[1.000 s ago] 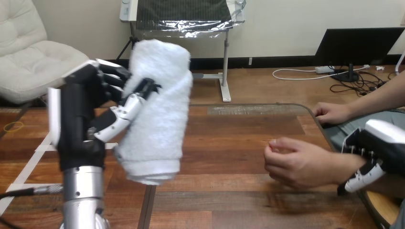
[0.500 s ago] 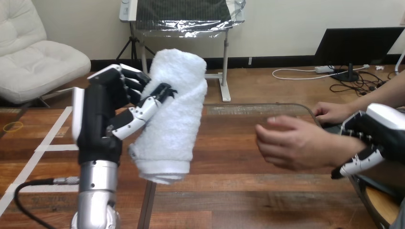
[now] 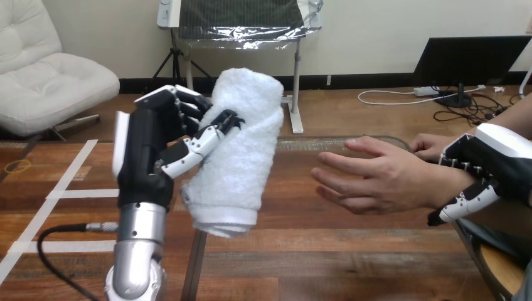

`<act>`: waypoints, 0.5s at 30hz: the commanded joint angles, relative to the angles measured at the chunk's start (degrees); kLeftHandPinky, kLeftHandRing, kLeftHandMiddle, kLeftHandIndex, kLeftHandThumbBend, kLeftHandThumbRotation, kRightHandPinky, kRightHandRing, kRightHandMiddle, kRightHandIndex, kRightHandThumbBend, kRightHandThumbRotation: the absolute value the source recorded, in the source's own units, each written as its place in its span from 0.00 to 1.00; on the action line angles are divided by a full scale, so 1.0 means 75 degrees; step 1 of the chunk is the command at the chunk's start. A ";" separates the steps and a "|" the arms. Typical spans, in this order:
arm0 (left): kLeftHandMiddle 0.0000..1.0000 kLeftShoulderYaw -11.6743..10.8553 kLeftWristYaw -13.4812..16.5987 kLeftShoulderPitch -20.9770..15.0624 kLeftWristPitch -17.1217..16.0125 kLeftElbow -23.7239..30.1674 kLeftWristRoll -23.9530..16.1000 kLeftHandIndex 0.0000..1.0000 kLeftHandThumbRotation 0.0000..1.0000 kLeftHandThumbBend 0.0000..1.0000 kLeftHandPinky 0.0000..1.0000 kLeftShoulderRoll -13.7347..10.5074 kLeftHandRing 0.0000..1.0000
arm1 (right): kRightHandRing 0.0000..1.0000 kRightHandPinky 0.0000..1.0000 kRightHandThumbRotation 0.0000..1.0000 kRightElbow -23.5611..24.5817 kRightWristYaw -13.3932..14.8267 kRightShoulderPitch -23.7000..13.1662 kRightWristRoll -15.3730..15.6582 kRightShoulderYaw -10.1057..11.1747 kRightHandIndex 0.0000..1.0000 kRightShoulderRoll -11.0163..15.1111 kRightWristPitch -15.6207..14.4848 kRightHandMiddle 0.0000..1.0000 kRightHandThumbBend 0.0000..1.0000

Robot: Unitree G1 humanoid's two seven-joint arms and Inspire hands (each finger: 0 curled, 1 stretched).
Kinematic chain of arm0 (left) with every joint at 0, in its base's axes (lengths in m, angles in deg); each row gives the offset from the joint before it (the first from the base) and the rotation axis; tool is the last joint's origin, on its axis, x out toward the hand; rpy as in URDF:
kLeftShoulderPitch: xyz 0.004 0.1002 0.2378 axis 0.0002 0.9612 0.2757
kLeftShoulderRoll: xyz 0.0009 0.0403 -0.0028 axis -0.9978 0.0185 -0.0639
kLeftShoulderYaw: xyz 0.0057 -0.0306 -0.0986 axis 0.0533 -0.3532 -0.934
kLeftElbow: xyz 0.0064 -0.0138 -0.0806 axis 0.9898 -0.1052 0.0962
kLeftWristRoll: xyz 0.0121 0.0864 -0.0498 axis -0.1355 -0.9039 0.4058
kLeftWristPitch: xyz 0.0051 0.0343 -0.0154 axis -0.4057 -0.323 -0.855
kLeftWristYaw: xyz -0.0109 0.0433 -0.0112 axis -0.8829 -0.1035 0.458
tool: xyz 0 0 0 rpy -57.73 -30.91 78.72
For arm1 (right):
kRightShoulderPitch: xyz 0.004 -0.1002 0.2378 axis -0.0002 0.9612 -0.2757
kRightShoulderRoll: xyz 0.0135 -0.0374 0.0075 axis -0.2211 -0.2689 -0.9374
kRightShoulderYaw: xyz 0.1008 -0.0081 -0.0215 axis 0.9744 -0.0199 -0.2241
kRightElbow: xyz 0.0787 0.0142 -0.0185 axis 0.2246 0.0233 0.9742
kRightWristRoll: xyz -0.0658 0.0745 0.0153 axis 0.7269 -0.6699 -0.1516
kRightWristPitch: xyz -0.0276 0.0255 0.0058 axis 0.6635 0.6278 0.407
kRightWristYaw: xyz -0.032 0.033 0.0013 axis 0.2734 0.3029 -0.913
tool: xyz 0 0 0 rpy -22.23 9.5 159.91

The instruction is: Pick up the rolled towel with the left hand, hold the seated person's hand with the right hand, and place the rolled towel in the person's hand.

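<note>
A white rolled towel (image 3: 235, 153) stands nearly upright in the air left of centre, tilted a little. My left hand (image 3: 160, 150) is shut on it, fingers and thumb curled round its left side. At the right, the person's hand (image 3: 376, 179) is raised above the table with fingers spread, pointing left towards the towel, a gap apart from it. My right hand (image 3: 486, 172) is shut on the person's wrist, its fingers over the top and its thumb under. A second hand of the person (image 3: 430, 145) rests on the table's far right edge.
The wooden table (image 3: 326, 251) stretches below both hands; its right edge curves near my right arm. White tape lines (image 3: 69, 191) mark the surface at the left. A cable (image 3: 56, 238) loops by my left forearm.
My left hand has carried the towel rightwards, nearer the person's hand. The person's hand has risen and uncurled, fingers now spread, with my right hand still round the wrist.
</note>
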 commanded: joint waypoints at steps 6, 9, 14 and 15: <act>0.31 0.0075 0.0059 -0.1145 -0.0397 -0.0685 0.0140 0.35 0.00 0.48 0.19 0.0092 0.25 | 0.31 0.28 0.15 0.0496 -0.0045 -0.0675 -0.0221 0.0189 0.36 -0.0241 -0.0237 0.36 0.89; 0.32 0.0060 0.0101 -0.1280 -0.0450 -0.0952 0.0155 0.36 0.00 0.49 0.19 0.0144 0.25 | 0.31 0.28 0.15 0.0560 -0.0066 -0.0682 -0.0234 0.0184 0.36 -0.0277 -0.0292 0.36 0.90; 0.32 0.0038 0.0189 -0.1568 -0.0740 -0.1575 0.0121 0.36 0.00 0.48 0.21 0.0182 0.26 | 0.31 0.28 0.15 0.0671 -0.0095 -0.0695 -0.0219 0.0159 0.36 -0.0338 -0.0411 0.36 0.89; 0.33 0.0028 0.0187 -0.1626 -0.0804 -0.1707 0.0152 0.37 0.00 0.49 0.21 0.0197 0.27 | 0.32 0.29 0.16 0.0688 -0.0111 -0.0701 -0.0219 0.0157 0.37 -0.0347 -0.0445 0.36 0.90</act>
